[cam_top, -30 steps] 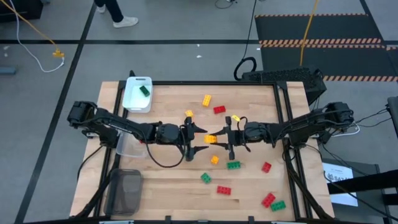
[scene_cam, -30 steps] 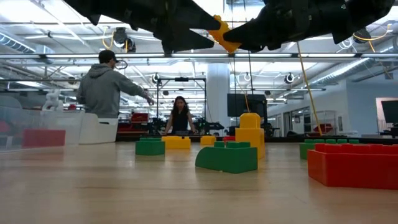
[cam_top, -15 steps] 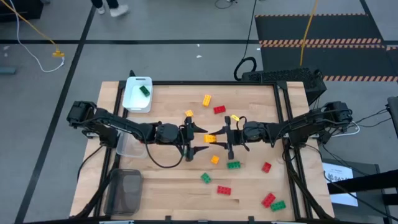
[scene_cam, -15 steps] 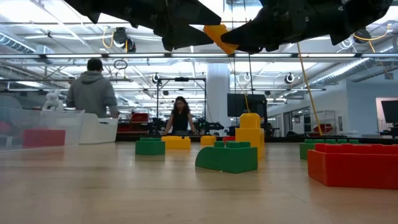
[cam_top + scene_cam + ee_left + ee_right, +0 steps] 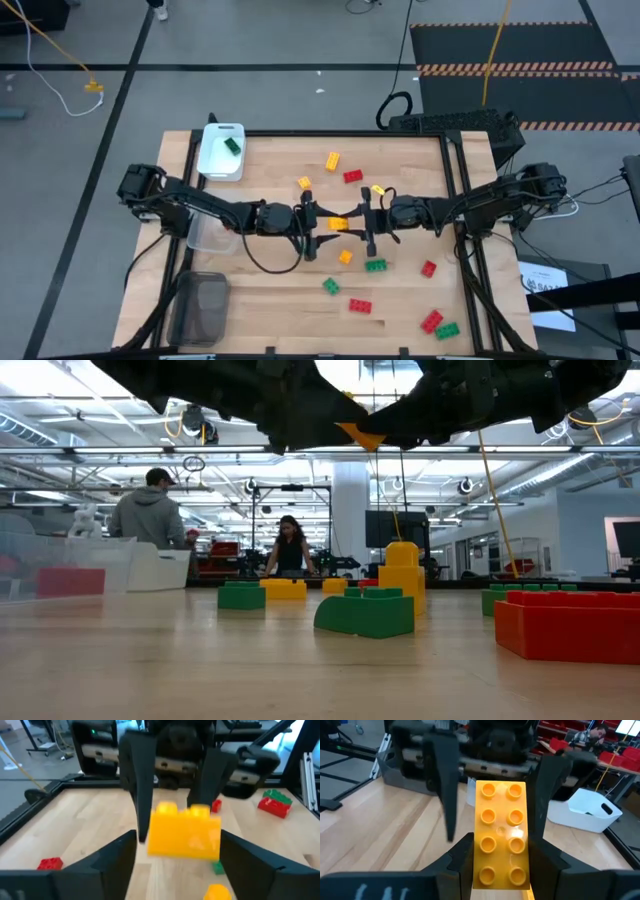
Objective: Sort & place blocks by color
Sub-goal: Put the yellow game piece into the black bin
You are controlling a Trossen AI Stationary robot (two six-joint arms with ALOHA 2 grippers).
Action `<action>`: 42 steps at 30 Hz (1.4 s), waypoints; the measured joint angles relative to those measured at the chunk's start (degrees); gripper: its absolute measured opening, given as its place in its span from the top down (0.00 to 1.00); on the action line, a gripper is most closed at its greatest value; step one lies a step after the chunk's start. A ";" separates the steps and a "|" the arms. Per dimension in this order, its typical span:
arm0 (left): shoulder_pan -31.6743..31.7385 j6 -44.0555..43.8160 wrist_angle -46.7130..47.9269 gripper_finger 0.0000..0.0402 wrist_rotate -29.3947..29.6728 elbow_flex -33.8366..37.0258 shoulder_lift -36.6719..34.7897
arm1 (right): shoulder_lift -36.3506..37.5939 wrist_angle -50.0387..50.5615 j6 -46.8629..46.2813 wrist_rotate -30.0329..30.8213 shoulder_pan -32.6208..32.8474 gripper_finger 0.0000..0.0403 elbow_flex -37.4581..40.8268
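Mid-air handover over the middle of the tabletop [image 5: 270,160]: yellow block [image 5: 338,223] held aloft between two sets of fingers, well above the wood. Right gripper [image 5: 501,851] clamped on the yellow block along its long sides, studs facing that wrist camera. Left gripper [image 5: 177,851] facing it from the opposite side, fingers partly open and straddling the block's long sides, seemingly not yet pinching. Judged best from here: close the left fingers squarely on the block's flat sides, not across the studs, and only then loosen the right hold, so the block never hangs free. Keep both wrists level and aligned; a skewed pinch could twist the block out. Then likely carry toward the trays along the left edge: white tray [image 5: 220,153] near the far-left corner with one green block [image 5: 233,145] inside, clear tray [image 5: 205,236] beside it toward the near edge, dark tray [image 5: 200,305] at the near-left corner. Which tray suits yellow: cannot tell. Other blocks lying loose: red block [image 5: 352,176] and another yellow one toward the far edge, green block [image 5: 375,265] just under the handover, more red and green toward the near-right corner.
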State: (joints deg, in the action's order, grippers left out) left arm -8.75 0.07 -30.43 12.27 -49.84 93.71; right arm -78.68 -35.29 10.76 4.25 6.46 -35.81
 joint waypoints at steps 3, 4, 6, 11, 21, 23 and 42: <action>0.00 1.17 -1.35 0.46 0.13 -0.02 0.00 | 0.03 0.01 0.00 0.04 0.02 0.70 0.00; -0.02 1.20 -1.39 0.49 0.23 -0.02 0.00 | 0.03 0.12 0.02 -0.02 0.02 0.70 0.00; -0.02 1.36 -1.34 0.54 0.31 -0.02 0.00 | 0.03 0.46 -0.18 0.06 0.02 0.70 0.00; 0.00 1.53 -1.06 0.57 0.61 -0.02 0.00 | 0.05 1.18 -0.81 0.17 0.02 0.70 0.00; -0.09 2.32 -1.19 0.63 1.73 -0.02 0.00 | 0.05 2.95 -3.24 4.63 -0.09 0.50 0.00; -0.19 2.36 -1.42 0.64 1.37 -0.03 -0.09 | 0.01 4.79 -3.70 5.99 -0.07 0.45 0.08; -6.82 -11.94 27.39 0.64 10.29 -0.09 -13.45 | -0.01 12.11 -3.03 6.58 -2.18 0.41 0.09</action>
State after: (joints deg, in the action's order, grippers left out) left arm -15.57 -11.87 -3.03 22.57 -49.93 80.26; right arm -78.70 -23.18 7.74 10.83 4.28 -35.73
